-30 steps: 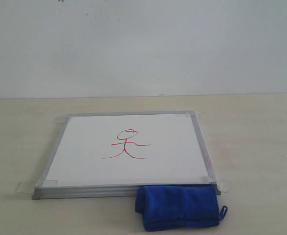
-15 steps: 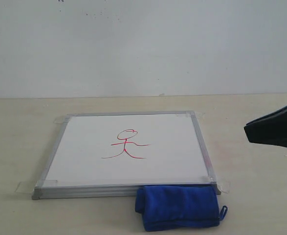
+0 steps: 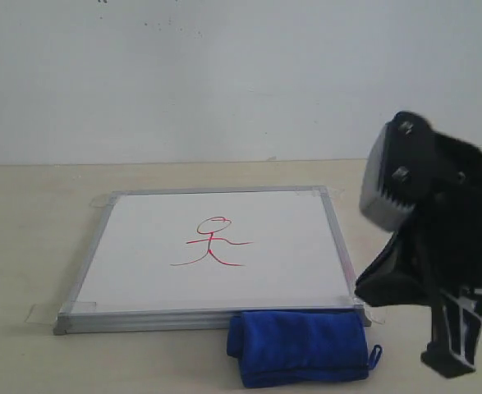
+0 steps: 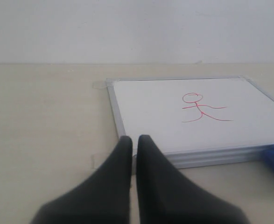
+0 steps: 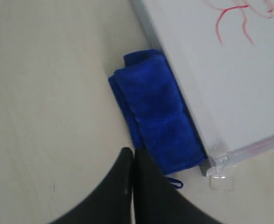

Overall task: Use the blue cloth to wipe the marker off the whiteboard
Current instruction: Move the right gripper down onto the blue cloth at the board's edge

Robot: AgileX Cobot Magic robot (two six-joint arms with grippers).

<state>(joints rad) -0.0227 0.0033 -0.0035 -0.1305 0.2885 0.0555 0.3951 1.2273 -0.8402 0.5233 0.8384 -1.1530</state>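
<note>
The whiteboard [image 3: 265,246] lies flat on the table, with the marker [image 3: 214,243], a small red stick figure, near its middle. The folded blue cloth [image 3: 300,346] rests on the table against the board's front edge, at its right corner. My right gripper [image 3: 448,363] hangs just right of the cloth, pointing down. In the right wrist view it [image 5: 132,152] is shut and empty beside the cloth [image 5: 155,121] and its loop [image 5: 176,182]. My left gripper [image 4: 133,139] is shut and empty up in the air, well short of the board.
Clear tape tabs [image 3: 42,313] hold the board's corners to the beige table [image 3: 27,246]. A plain white wall [image 3: 224,74] stands behind the table. The right arm's body [image 3: 438,222] rises over the table to the right of the board.
My right arm has come into the exterior view from the right, moving left and down until its gripper is next to the cloth's right end. Board and cloth have not moved.
</note>
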